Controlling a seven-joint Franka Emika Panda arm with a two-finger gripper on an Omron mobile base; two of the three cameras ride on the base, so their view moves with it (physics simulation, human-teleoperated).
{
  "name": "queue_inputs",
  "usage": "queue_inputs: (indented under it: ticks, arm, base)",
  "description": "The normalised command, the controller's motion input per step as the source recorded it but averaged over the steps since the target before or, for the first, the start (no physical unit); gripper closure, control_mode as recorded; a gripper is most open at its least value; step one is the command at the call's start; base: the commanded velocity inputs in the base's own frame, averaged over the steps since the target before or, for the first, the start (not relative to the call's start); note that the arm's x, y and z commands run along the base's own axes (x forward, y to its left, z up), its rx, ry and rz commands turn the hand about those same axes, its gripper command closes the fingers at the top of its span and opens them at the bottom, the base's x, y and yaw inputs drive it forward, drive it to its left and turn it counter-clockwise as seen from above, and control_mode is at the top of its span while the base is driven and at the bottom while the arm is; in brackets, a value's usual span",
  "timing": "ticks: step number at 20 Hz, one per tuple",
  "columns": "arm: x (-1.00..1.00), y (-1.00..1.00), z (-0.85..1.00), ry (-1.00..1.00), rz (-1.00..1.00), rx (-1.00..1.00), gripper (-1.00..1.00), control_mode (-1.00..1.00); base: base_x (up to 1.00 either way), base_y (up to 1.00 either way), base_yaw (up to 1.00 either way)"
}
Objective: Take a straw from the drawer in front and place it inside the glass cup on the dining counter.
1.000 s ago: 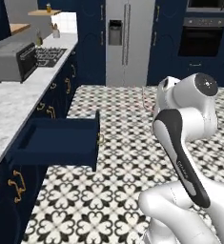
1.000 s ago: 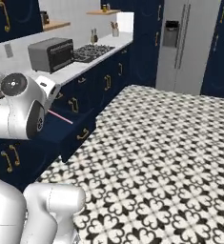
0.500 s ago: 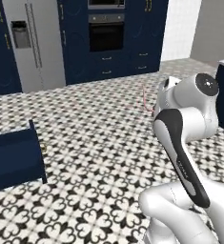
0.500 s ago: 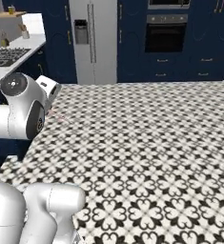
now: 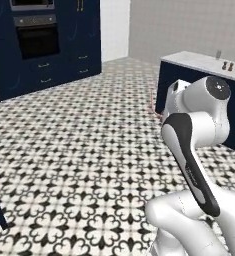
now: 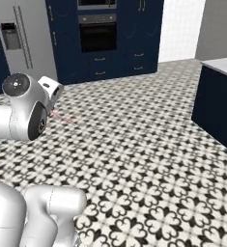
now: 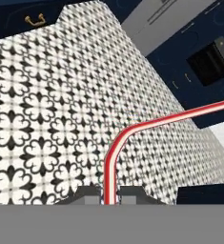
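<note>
Pincer [image 7: 107, 194] clamped tight on the thin pinkish-red straw [image 7: 114, 151], whose bent top curves off above the patterned floor tiles [image 7: 42, 119]. Far right, the marble-topped navy dining counter [image 5: 201, 62] carries two brown shakers [image 5: 227, 66].

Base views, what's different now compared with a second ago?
The base has turned away from the open navy drawer and marble worktop: both views now face the black wall oven and the navy-based dining counter. That is camera motion, not things moving. Unchanged: the gripper stays shut on the thin pinkish-red straw, arm posture the same.
</note>
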Motion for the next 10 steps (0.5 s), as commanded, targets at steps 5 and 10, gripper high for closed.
queue_inputs:
  ticks: [5,10]
  arm:
    - [0.00,0.00,0.00,0.00,0.00,0.00,1.00,1.00]
    - [0.00,0.00,0.00,0.00,0.00,0.00,1.00,1.00]
  base:
    - [0.32,-0.09,-0.44]
    - [1.00,0.00,-0.01]
